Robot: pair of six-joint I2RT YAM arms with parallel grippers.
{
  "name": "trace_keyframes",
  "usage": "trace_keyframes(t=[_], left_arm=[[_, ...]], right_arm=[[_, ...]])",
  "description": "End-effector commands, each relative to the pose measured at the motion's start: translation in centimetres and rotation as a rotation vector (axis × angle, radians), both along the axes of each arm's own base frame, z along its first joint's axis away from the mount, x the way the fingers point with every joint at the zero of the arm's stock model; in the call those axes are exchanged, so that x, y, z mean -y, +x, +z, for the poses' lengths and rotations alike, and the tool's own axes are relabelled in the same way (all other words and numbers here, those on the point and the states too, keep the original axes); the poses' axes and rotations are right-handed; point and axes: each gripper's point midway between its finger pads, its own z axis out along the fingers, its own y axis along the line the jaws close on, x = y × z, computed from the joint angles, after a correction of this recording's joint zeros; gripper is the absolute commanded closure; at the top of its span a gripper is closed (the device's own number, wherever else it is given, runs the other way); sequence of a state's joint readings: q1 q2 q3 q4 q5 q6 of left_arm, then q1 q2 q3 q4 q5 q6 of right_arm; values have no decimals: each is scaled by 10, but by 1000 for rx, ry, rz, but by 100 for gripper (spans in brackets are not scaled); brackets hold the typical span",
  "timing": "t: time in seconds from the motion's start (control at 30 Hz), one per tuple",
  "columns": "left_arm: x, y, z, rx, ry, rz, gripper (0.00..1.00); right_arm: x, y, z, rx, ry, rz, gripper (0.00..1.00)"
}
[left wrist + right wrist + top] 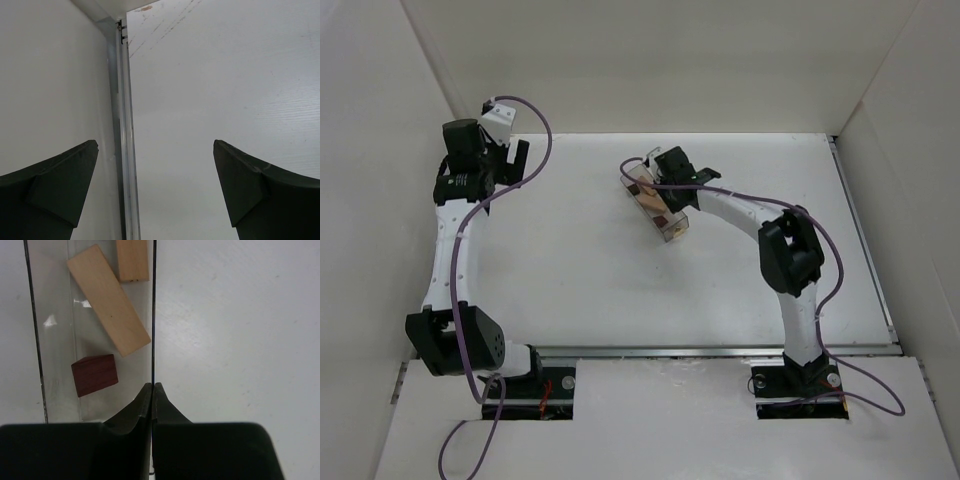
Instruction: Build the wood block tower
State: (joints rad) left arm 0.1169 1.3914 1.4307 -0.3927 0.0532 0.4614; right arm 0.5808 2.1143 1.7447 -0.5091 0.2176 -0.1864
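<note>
The wood pieces lie loose inside a clear plastic box [658,205] at the table's middle back. In the right wrist view I see a light tan flat bar [108,299], a short tan post [132,260] and a dark reddish-brown cube [94,374] on the box floor, not stacked. My right gripper [152,387] is shut on the box's thin side wall [153,315], one finger inside and one outside; from above it [655,172] sits at the box's right long side. My left gripper [155,145] is open and empty at the far left corner [515,155].
White walls enclose the table on the left, back and right. A metal rail [120,100] runs along the foot of the left wall between my left fingers. Purple cables trail from both arms.
</note>
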Motion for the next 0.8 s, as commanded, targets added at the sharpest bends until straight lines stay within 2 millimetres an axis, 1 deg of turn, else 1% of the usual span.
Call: trace_keyframes(t=[0.0, 0.03, 0.07, 0.1, 0.17, 0.23, 0.27, 0.3, 0.37, 0.43, 0.47, 0.5, 0.53, 0.57, 0.6, 0.63, 0.67, 0.7, 0.73, 0.77], left_arm=[[10, -4, 16, 56, -19, -19, 0], [11, -4, 16, 57, -23, -28, 0], [11, -4, 16, 57, -23, -28, 0], [11, -4, 16, 57, -23, -28, 0], [13, -4, 16, 57, -27, -36, 0], [13, -4, 16, 57, -27, -36, 0], [16, -3, 16, 57, -28, -45, 0], [17, -5, 19, 66, -27, -45, 0], [17, -5, 19, 66, -27, -45, 0], [17, -5, 19, 66, -27, -45, 0], [17, -7, 23, 75, -25, -45, 0], [17, -7, 23, 75, -25, -45, 0], [17, -8, 21, 66, -27, -45, 0], [17, -8, 21, 66, -27, -45, 0], [17, -8, 21, 66, -27, -45, 0], [17, -8, 21, 66, -27, -45, 0], [17, -8, 21, 66, -27, -45, 0], [17, -8, 21, 66, -27, -45, 0], [16, -10, 24, 75, -21, -37, 0], [16, -10, 25, 75, -21, -37, 0]], right_arm=[[1, -26, 3, -45, -5, -71, 100], [3, -29, -11, -77, -29, -71, 100], [9, -29, -16, -80, -57, -98, 100], [11, -28, -19, -81, -72, -106, 100], [9, -30, -28, -92, -87, -114, 100], [8, -29, -32, -96, -82, -122, 99], [5, -28, -34, -102, -74, -115, 97], [2, -32, -36, -124, -64, -101, 92], [-2, -34, -37, -138, -43, -95, 80], [-5, -33, -36, -137, -25, -98, 79], [-5, -33, -36, -137, -25, -98, 79], [-5, -34, -41, -144, -30, -98, 81], [-5, -34, -41, -144, -30, -98, 81], [-5, -34, -41, -144, -30, -98, 83], [-5, -34, -41, -144, -30, -98, 90], [-6, -35, -46, -156, -30, -93, 96], [-3, -33, -45, -148, -37, -110, 100], [-1, -32, -44, -138, -43, -130, 100], [2, -29, -33, -109, -44, -142, 100], [11, -24, -24, -67, -68, -187, 100]])
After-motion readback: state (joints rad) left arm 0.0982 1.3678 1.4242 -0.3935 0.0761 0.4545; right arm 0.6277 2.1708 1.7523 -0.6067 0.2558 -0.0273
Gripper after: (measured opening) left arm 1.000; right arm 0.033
